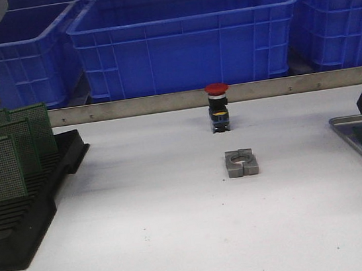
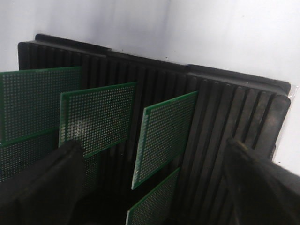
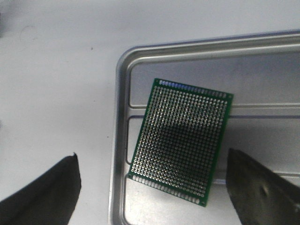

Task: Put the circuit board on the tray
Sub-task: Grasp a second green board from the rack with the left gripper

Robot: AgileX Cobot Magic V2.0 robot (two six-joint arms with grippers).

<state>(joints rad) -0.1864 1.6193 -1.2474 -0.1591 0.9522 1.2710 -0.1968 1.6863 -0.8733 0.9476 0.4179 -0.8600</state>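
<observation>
Green and dotted with holes, one circuit board (image 3: 180, 140) is lying flat on the ribbed floor of the silver-grey tray (image 3: 119, 140), slightly askew, near the tray's rounded corner. It is sitting between the two dark fingers of the right claw (image 3: 154, 187), which is hanging spread wide above it, gripping nothing and touching nothing. In the front view this tray (image 1: 344, 129) is resting at the right edge of the white tabletop (image 1: 180, 229).

Over at the left, the left claw (image 2: 154, 183) is also standing wide open and empty, hovering over the black slotted rack (image 2: 220, 122), where five boards are showing upright in their slots. One red-capped push button (image 1: 219, 107) and one grey metal clamp block (image 1: 241, 163) are sitting mid-tabletop, well apart from both claws. At least four blue crates (image 1: 181, 38) are lining the back.
</observation>
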